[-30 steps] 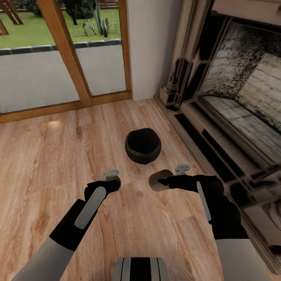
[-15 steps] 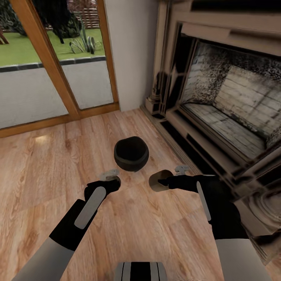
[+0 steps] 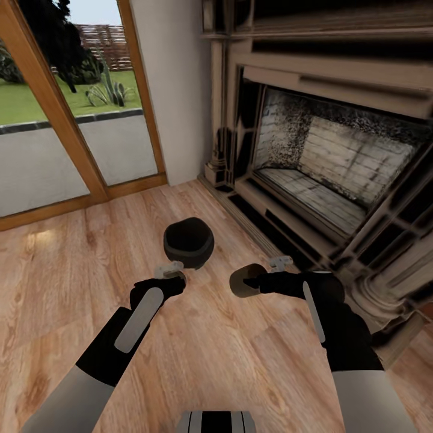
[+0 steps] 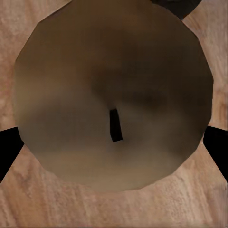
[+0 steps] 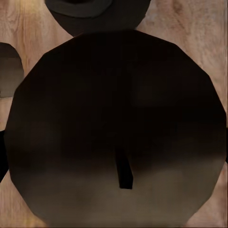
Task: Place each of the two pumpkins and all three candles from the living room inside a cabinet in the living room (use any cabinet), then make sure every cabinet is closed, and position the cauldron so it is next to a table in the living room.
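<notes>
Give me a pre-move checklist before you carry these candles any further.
1. Left gripper grasp: ok. The left candle sits between its fingers, wick facing the wrist camera.
2. Right gripper grasp: ok. The right candle is held the same way.
3. Straight path ahead: not ok. The cauldron stands upright on the wooden floor just beyond both grippers.
4. Right-side clearance: ok for now. The fireplace is close on that side but apart from the arm.
5. Cabinet open and ready: cannot tell.
</notes>
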